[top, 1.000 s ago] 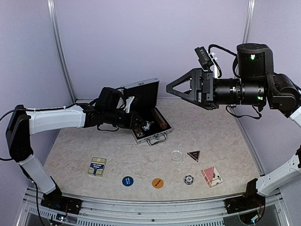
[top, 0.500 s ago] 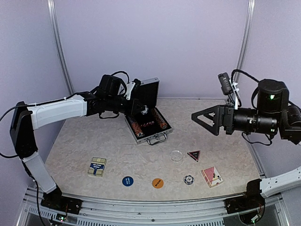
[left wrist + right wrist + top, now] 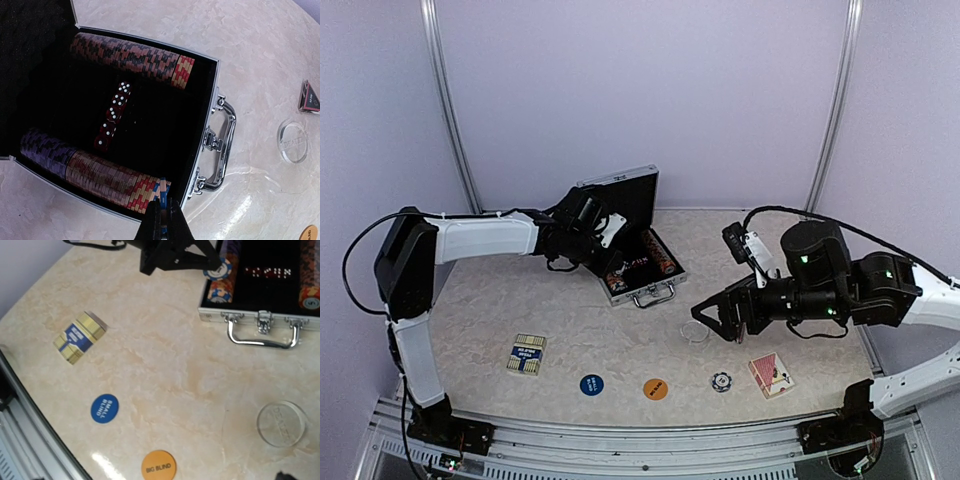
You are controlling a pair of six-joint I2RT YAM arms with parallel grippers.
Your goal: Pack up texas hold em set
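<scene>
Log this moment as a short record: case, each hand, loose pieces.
case: open, chip rows and dice inside
left hand: shut on poker chip, at end of a chip row
right hand: open, near clear disc
on table: yellow deck, red deck, blue disc, orange disc, loose chip, dark triangle

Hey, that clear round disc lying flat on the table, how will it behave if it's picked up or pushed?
The clear disc looks like hard, glossy plastic, so it is probably stiff and a bit slippery to pinch. It lies flat and low on the table, so a push would likely slide it, not tip it.
</scene>
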